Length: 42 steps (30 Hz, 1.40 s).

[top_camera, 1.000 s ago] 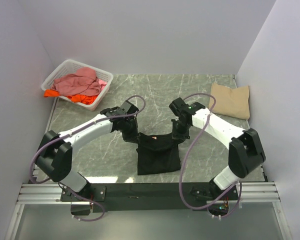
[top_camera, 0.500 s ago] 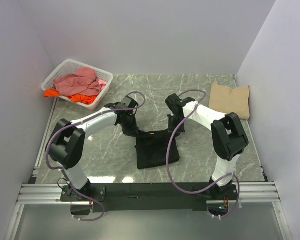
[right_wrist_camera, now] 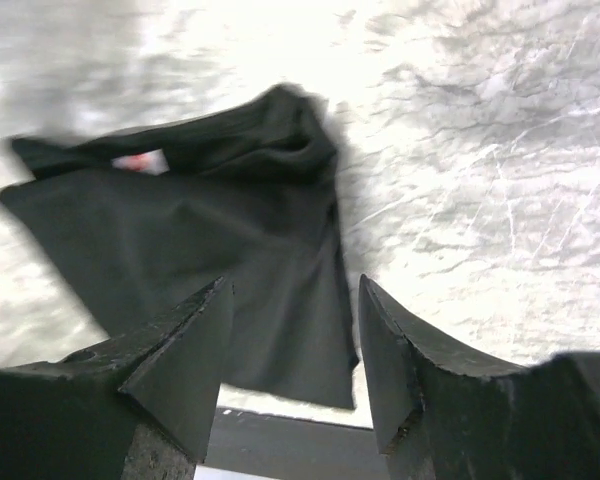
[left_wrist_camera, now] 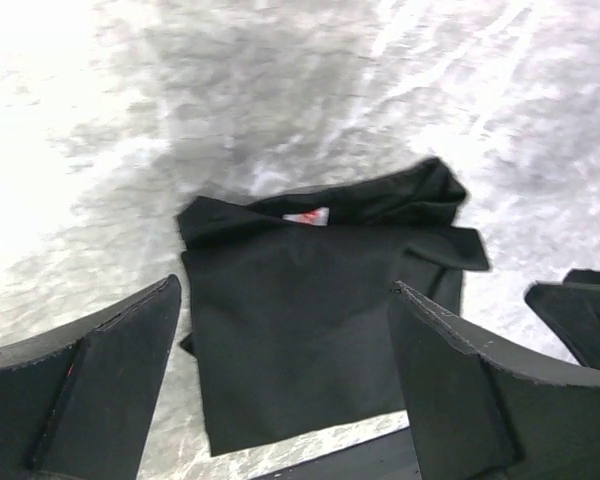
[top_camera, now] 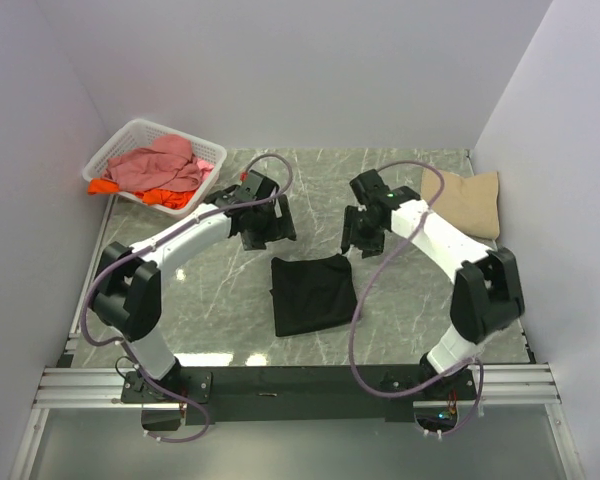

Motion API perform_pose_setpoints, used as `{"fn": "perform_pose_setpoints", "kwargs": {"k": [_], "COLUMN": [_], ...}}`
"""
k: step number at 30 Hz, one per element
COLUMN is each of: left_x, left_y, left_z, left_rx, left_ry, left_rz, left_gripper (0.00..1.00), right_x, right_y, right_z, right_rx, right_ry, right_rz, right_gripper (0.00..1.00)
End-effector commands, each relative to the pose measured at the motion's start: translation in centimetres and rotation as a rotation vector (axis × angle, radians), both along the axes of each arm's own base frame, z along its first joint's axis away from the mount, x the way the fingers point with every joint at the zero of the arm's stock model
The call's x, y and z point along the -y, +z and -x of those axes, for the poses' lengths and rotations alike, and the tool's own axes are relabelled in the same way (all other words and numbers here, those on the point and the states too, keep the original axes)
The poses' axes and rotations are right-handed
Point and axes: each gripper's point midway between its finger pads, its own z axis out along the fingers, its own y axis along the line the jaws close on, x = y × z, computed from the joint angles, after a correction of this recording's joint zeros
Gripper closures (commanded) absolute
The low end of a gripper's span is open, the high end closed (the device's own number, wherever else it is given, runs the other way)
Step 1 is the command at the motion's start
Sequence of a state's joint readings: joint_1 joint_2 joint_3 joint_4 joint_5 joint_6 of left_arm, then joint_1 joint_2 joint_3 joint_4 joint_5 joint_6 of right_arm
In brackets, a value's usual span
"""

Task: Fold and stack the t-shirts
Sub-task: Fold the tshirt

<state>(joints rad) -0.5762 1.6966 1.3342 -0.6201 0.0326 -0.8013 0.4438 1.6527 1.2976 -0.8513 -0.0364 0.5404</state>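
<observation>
Grey-green marble tabletop point(top_camera: 310, 180) fills the middle of the top view, between pale walls. Two white-and-black arms reach up from the bottom edge, the left arm point(top_camera: 180, 245) bending in from the left and the right arm point(top_camera: 435, 245) from the right.

At the upper left sits a white lattice basket point(top_camera: 130, 140), holding a crumpled pink t-shirt point(top_camera: 160, 165) on top of an orange t-shirt point(top_camera: 102, 186).

In the centre, a black t-shirt point(top_camera: 313, 293) lies folded into a rough rectangle flat on the tabletop (its upper edge is bunched, as the wrist views show). A tan t-shirt point(top_camera: 462, 200) lies folded at the far right, well apart from the black one.

Just above the black t-shirt's upper corners are the left gripper point(top_camera: 265, 225) and the right gripper point(top_camera: 363, 232), both clear of the cloth. In each wrist view the jaws stand spread with nothing between them, and the black t-shirt shows below through the gap.

A small white-and-red neck label point(left_wrist_camera: 306, 216) shows at the collar.
</observation>
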Motion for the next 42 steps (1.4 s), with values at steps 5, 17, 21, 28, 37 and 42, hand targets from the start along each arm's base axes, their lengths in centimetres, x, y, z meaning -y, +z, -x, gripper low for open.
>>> {"fn": "perform_pose_setpoints", "kwargs": {"k": [5,17,21,28,37,42], "left_x": [6.5,14.2,15.8,17.0,13.9,13.2], "left_y": [2.0,0.3,-0.3,-3.0,-5.6,-4.4], "left_z": [2.2,3.5,3.1,2.7,2.8,2.1], "left_rx": [0.057,-0.002,-0.02,-0.058,-0.083,-0.047], "left_ry": [-0.162,-0.301,-0.31,-0.296,-0.211,-0.207], "left_rz": [0.115,0.299,0.358,0.379,0.242,0.225], "left_gripper": [0.09,0.09,0.09,0.09,0.08,0.08], "right_x": [-2.7,-4.7,-4.8,-3.7,-2.2,-2.1], "right_y": [4.5,-1.9,-3.9,-7.2,-9.7,-9.3], "right_z": [2.6,10.7,12.5,14.0,14.7,14.8], "right_rx": [0.067,-0.129,-0.182,-0.228,-0.244,-0.235], "right_ry": [0.076,0.148,0.165,0.119,0.086,0.093], "right_rz": [-0.226,-0.303,-0.239,-0.187,-0.122,-0.122], "right_gripper": [0.42,0.57,0.6,0.61,0.61,0.59]}}
